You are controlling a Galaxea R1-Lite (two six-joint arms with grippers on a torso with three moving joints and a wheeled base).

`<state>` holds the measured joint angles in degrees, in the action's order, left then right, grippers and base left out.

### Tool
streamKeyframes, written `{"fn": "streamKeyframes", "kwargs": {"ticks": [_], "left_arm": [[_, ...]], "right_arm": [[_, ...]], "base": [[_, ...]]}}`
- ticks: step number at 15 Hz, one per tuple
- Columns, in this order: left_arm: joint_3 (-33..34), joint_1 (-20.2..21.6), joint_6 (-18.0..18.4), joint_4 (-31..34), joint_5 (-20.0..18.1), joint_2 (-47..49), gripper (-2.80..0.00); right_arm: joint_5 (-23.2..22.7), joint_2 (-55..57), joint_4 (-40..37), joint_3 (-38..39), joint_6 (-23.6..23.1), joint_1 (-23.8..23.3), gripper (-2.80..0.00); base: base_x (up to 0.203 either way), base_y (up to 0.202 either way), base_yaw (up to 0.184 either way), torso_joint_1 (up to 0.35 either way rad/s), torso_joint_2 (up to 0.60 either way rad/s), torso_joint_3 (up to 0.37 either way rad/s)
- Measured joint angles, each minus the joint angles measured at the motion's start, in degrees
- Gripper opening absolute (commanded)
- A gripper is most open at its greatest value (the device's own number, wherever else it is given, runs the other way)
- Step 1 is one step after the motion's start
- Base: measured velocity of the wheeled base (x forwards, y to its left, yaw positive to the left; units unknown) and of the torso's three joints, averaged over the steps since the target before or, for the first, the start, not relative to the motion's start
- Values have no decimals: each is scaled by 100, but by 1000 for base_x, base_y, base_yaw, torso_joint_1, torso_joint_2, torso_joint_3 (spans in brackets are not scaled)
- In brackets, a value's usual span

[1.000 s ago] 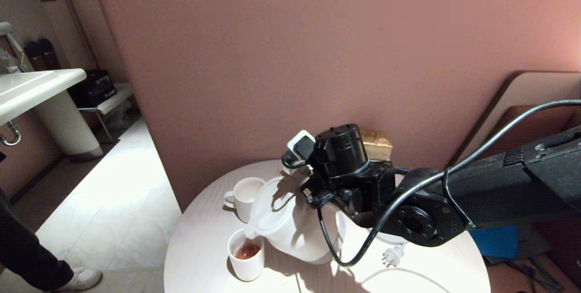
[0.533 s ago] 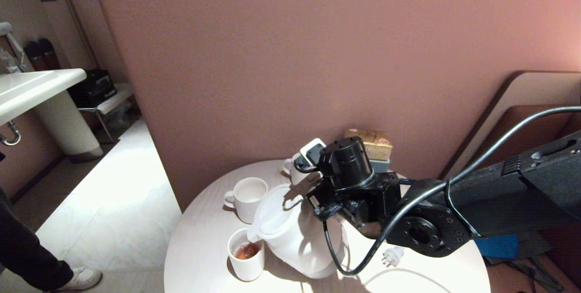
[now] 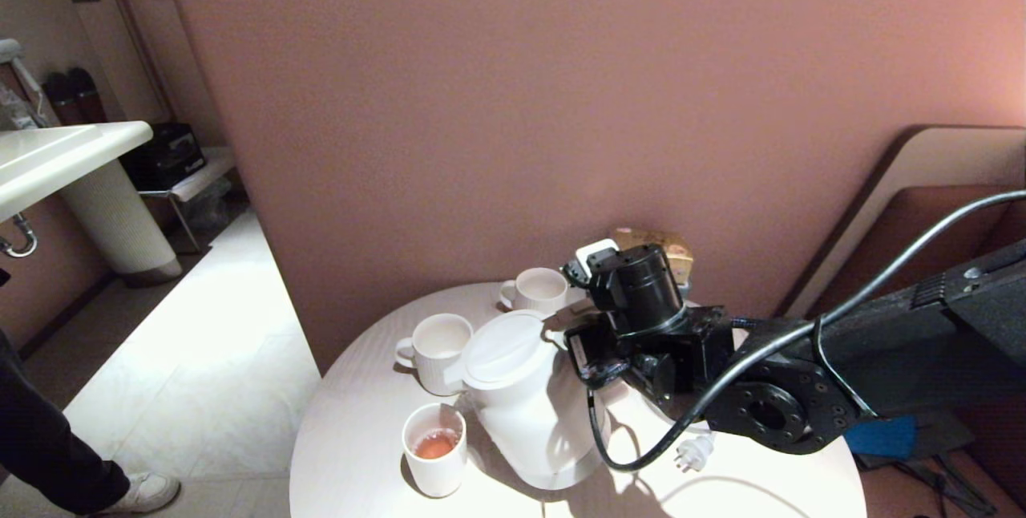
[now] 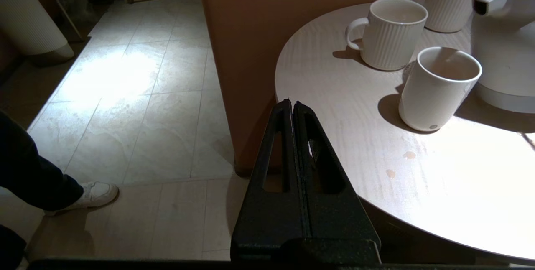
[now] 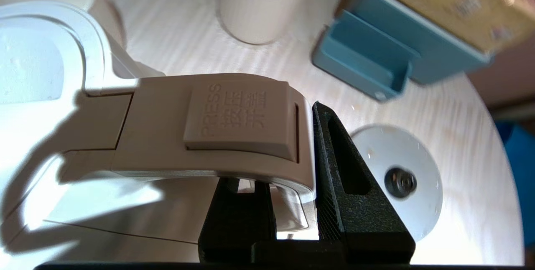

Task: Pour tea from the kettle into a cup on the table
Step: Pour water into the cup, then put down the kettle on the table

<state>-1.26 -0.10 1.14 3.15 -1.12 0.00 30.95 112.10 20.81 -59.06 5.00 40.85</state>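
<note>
Kettle: the white kettle (image 3: 533,402) stands close to upright by the near middle of the round tabletop (image 3: 361,454), spout toward the robot's left, lid down; whether its base rests fully on the surface is hard to tell from the head view.
Right tool: the right tool (image 5: 292,153) pinches the kettle's handle (image 5: 217,128) from behind, one finger on each side, just under the "PRESS" lid button.
Left tool: the left tool (image 4: 292,107) hangs off the tabletop's edge above the floor, fingers pressed together, holding nothing, idle.
Filled cup: the smooth cup (image 3: 434,450) nearest the robot sits just beside the spout and holds reddish-brown tea (image 3: 435,446), low in the cup.
Other cups: two ribbed mugs, one (image 3: 437,350) behind the filled cup and one (image 3: 535,291) further back near the wall, look empty.
Spills: two small drops (image 4: 399,164) lie on the tabletop in front of the filled cup.
Base and plug: the kettle's round power base (image 5: 397,182) lies bare to the right of the kettle, plug (image 3: 693,454) loose beside it.
Progress: the pour looks done. What is likely left is to settle the kettle, perhaps on its base, and let go.
</note>
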Motion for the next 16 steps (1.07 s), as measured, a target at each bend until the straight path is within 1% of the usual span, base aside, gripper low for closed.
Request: {"fn": "streamKeyframes", "kwargs": {"ticks": [2, 5, 8, 12, 16], "left_arm": [[0, 0, -2, 1, -1, 0, -280], [2, 0, 1, -1, 2, 0, -280], [2, 0, 1, -2, 0, 0, -280], [2, 2, -2, 0, 2, 0, -280], [2, 0, 1, -2, 0, 0, -280]], "right_arm": [[-14, -93, 68, 199, 114, -111, -280], [-27, -263, 606, 535, 215, -322, -280], [-73, -497, 845, 864, 449, -660, -280], [-443, -867, 936, 1199, 671, -1344, -280], [-827, -1114, 1374, 1522, 724, -2050, -280]], "base": [[0, 0, 0, 0, 0, 0], [0, 0, 0, 0, 0, 0], [0, 0, 0, 0, 0, 0], [0, 0, 0, 0, 0, 0], [0, 0, 0, 0, 0, 0]]}}
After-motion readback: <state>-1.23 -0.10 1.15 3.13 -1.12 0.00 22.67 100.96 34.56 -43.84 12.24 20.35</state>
